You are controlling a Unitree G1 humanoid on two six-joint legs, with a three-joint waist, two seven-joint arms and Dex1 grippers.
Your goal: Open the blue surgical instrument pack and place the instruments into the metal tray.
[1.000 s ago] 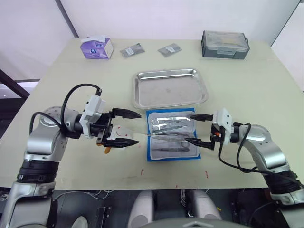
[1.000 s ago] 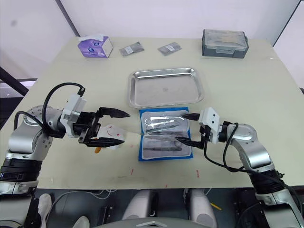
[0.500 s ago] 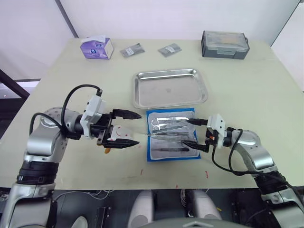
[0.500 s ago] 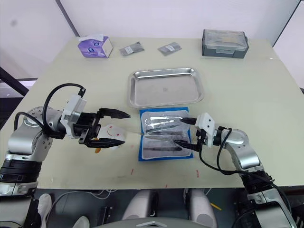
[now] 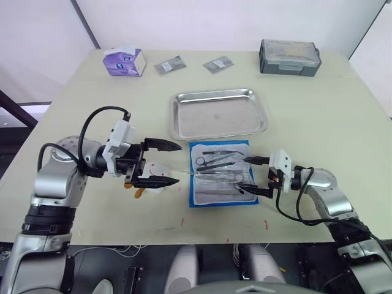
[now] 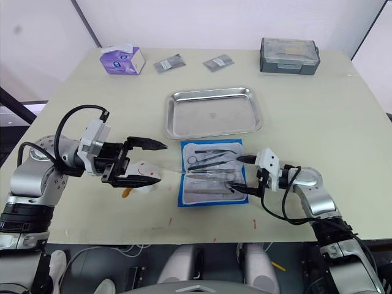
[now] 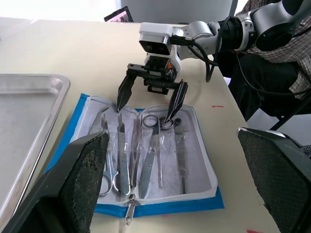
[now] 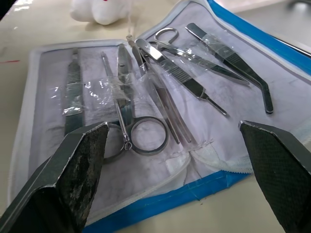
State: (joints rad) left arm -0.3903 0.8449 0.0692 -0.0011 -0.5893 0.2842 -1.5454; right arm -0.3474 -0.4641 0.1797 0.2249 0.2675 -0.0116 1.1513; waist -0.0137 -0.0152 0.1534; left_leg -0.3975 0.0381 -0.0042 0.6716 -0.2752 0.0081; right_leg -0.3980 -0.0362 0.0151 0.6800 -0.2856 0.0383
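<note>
Blue surgical instrument pack, grey lining, silver instruments; shiny steel tray.

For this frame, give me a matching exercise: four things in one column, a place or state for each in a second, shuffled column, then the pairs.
Things
1. pack
2. tray
3. right claw
4. tissue box

Places or states
A. empty, just beyond the pack
B. far left corner of the table
C. lying open, instruments still in its pockets
D. open, at the pack's right edge

Pairs: 1-C, 2-A, 3-D, 4-B
</note>
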